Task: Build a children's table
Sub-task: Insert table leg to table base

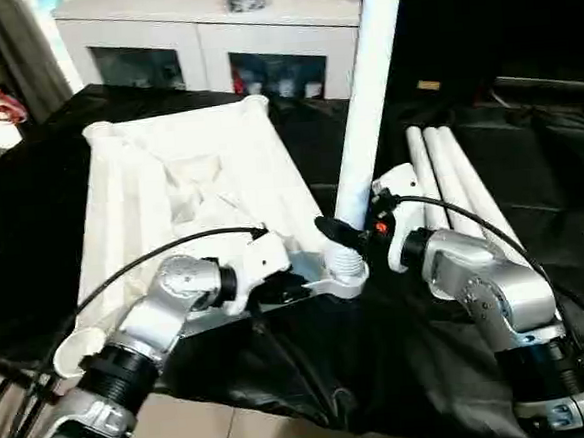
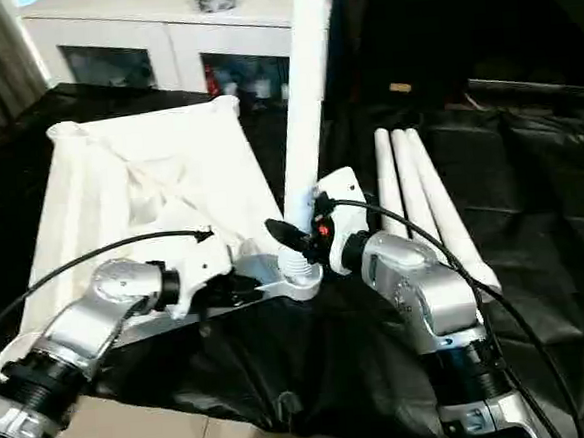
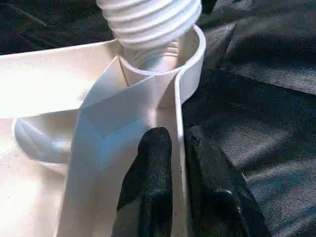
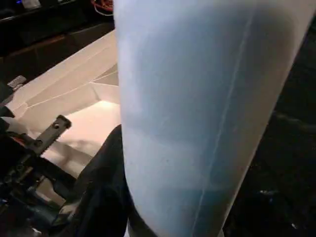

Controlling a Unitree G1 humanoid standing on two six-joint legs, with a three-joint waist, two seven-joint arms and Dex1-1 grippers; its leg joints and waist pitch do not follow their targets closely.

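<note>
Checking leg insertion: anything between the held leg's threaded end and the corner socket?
Nothing visible. The leg, held in the right gripper, has its threaded end right at the socket mouth; the left gripper pinches the tabletop rim beside it.

The upright leg (image 1: 368, 93) is cut off by the top edge of the head views, so its upper end is unseen. Its threaded foot is in plain view just above the mouth of the corner socket (image 3: 190, 59), not yet inside it. The right hand's far finger is masked by the leg, one black finger alone being seen. The tabletop (image 1: 184, 176) is covered along its near edge by the left arm. The contents of the cabinet (image 1: 210, 44) are too blurred to be made out.
</note>
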